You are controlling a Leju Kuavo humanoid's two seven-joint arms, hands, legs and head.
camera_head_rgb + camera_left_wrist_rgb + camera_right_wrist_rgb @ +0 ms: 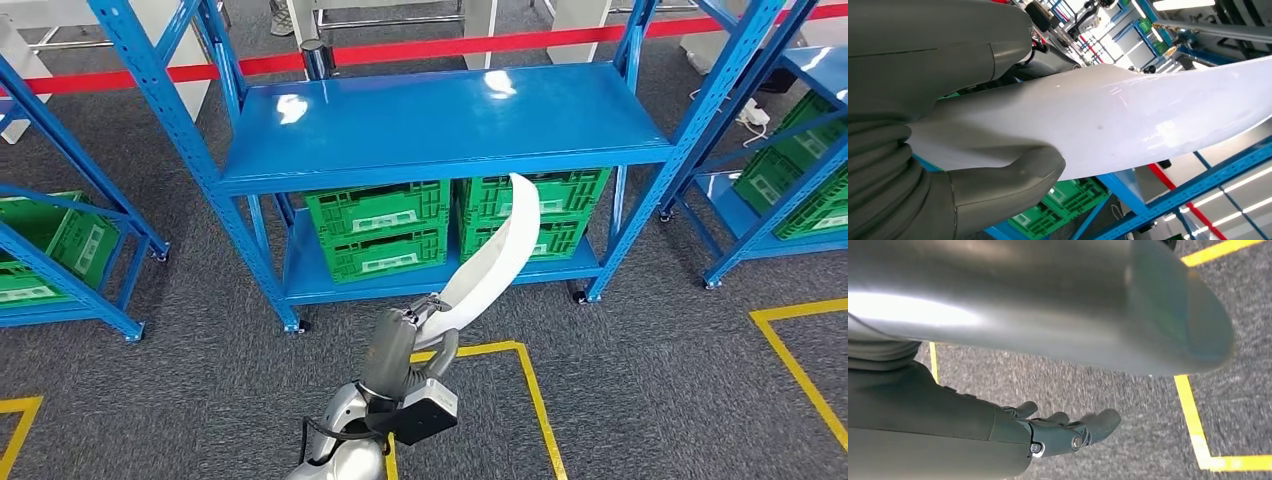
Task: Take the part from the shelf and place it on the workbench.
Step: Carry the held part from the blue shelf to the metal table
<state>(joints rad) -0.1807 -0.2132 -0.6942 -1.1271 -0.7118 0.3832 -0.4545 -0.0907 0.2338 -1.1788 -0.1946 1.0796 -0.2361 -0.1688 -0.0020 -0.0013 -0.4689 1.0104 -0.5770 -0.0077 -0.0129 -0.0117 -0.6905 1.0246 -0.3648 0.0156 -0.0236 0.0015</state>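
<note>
- The left hand (408, 335) is seen in the head view raised in front of the blue shelf (440, 125), clenched around the lower end of a long, curved white part (497, 262).
- From the hand, the part is carried upward and away, its far tip ending in front of the green crates (378, 228) stacked on the shelf's lower board.
- In the left wrist view, the part (1108, 117) is gripped between the thick grey thumb (1008, 177) on one face and the hand's cover on the other; the darker fingers show in part past the end of the cover, along the part's upper edge.
- The shelf's top board, beyond the part's tip, is seen bare and glossy, with a red barrier tape (480, 45) stretched behind it.
- The right hand (1068, 432) is seen in the right wrist view hanging over grey carpet (1098, 385), with nothing held; its fingers appear loosely extended and released, though the blur makes this less than certain.
- Yellow floor lines (1198, 440) are laid on the carpet beyond the right hand's fingertips.
</note>
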